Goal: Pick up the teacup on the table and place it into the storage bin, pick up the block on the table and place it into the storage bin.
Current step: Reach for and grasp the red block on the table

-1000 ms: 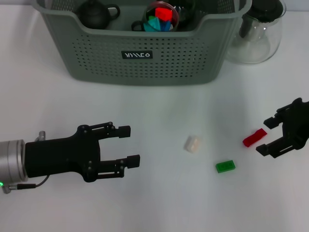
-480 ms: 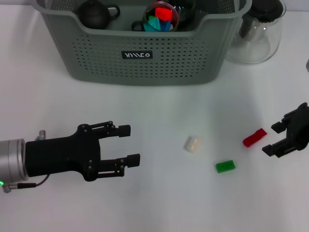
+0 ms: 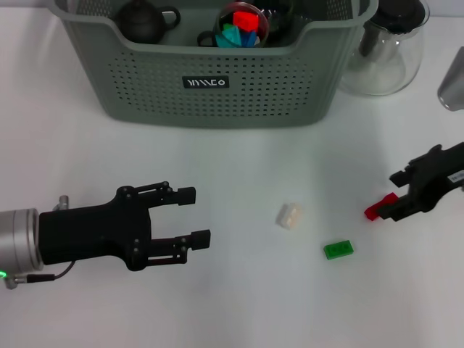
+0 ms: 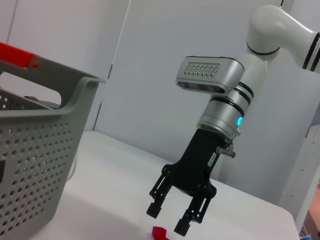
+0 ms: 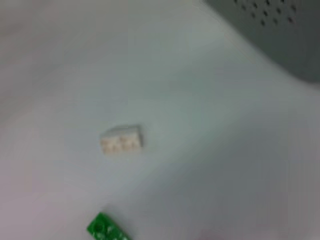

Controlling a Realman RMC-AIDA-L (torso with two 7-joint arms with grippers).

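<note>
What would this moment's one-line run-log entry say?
right end effector: open, at red block | left end effector: open, idle | white block, green block: on table | storage bin: holds teapot, cup

Black two-fingered hands (image 3: 193, 217) on silver-white arms (blue ring light)

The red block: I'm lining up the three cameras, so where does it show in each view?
Head view: red block on the table, right side, at the right gripper, right of the white block.
Left wrist view: a sliver at the bottom edge, below the open fingers.
Right wrist view: not in it.
Shared landmark: the storage bin.
</note>
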